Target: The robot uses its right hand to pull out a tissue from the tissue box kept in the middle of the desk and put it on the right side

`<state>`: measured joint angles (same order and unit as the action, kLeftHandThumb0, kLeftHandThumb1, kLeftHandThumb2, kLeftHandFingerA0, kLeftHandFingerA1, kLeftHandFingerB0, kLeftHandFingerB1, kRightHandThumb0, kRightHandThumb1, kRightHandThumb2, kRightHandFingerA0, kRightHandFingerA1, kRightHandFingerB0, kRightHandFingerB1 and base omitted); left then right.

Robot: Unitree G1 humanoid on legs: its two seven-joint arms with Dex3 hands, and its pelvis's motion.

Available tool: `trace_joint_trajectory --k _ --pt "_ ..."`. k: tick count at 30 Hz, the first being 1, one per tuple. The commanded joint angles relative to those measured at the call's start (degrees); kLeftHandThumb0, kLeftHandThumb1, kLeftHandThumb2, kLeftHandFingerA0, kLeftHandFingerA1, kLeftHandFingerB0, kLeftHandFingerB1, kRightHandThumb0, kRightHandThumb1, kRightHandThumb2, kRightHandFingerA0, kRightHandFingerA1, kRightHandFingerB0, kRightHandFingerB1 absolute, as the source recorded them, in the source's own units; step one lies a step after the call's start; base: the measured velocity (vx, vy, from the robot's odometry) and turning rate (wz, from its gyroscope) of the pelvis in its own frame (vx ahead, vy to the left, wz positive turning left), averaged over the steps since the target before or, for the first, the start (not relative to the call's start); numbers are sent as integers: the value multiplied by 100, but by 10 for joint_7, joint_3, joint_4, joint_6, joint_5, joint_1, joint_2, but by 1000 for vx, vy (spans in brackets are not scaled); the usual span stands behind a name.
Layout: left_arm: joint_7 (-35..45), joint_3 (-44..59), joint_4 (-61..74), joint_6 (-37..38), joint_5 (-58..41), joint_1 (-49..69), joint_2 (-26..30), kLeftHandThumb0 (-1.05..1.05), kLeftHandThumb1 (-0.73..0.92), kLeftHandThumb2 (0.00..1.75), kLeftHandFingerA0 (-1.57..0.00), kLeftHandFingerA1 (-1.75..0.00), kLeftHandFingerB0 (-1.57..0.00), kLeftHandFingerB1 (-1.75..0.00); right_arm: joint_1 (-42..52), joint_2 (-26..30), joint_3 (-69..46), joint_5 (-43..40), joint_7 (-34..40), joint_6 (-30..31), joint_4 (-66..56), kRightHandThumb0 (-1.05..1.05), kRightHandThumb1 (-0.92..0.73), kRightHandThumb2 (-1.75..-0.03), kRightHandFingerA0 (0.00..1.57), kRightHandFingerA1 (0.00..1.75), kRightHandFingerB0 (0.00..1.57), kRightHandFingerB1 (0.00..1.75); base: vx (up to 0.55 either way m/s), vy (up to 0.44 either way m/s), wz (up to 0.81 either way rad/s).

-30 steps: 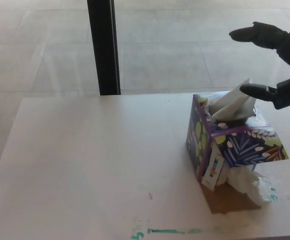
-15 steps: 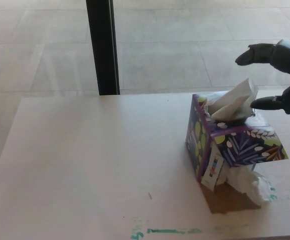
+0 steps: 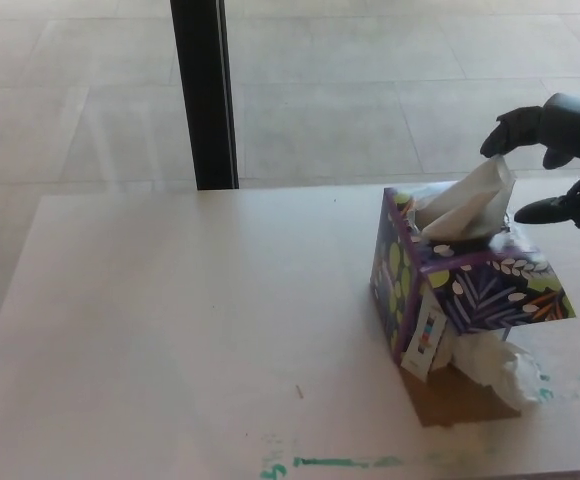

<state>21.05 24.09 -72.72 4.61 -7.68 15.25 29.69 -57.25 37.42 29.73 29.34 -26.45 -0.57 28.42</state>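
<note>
A pale tabletop (image 3: 170, 320) with teal smears near its front edge; beyond, a tiled floor (image 3: 350, 90) and a black post (image 3: 203, 90).

right hand (image 3: 555, 150) | lowered, fingers narrowed | now at tissue (image 3: 470, 200) tip

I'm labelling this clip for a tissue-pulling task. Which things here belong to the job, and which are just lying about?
Part of the job:
- tissue box
- tissue sticking up from the box top
- right hand, open beside that tissue
- desk

Just lying about:
- crumpled tissue by the box's near side
- green marks on the desk's front edge
- black post behind the desk
</note>
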Motion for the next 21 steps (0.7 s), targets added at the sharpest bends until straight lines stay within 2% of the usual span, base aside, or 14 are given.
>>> trace_joint_trajectory --k 1,4,5,6,9,10,20,21 --pt "6 -1 1 11 -5 6 13 -83 92 72 -55 -47 -43 -42 -8 -17 -16 30 31 -16 19 -58 -53 -87 52 68 29 47 0 0 0" --pt "2 1 0 12 -6 6 11 -83 92 71 -57 -47 -45 -43 -6 -25 -22 38 42 -19 23 -58 -53 -88 52 69 28 47 0 0 0" --pt "0 1 0 12 -6 5 10 -88 77 88 -55 -53 -43 -48 -4 -27 -26 37 45 -22 21 -58 -53 -88 52 68 29 47 0 0 0" --pt "0 0 0 13 -6 5 10 -82 92 72 -57 -48 -44 -42 -3 -29 -27 41 51 -24 22 -53 -65 -60 55 65 35 34 0 0 0" --pt "5 -1 3 12 -6 8 10 -83 92 73 -55 -47 -44 -42 0 -34 -24 55 62 -24 23 -54 -65 -60 57 72 34 35 0 0 0" --pt "5 1 3 14 -8 8 9 -80 92 72 -56 -48 -44 -42 -1 -38 -22 56 58 -23 28 -53 -63 -60 59 65 35 34 0 0 0" --pt "0 1 0 14 -9 4 9 -83 92 71 -59 -47 -48 -44 13 -45 -20 72 79 -47 50 -49 -63 -60 61 69 37 35 0 0 0" --pt "0 0 0 13 -8 3 9 -84 92 71 -58 -48 -48 -44 15 -46 -19 75 80 -46 52 -55 -52 -86 60 74 30 48 0 0 0"
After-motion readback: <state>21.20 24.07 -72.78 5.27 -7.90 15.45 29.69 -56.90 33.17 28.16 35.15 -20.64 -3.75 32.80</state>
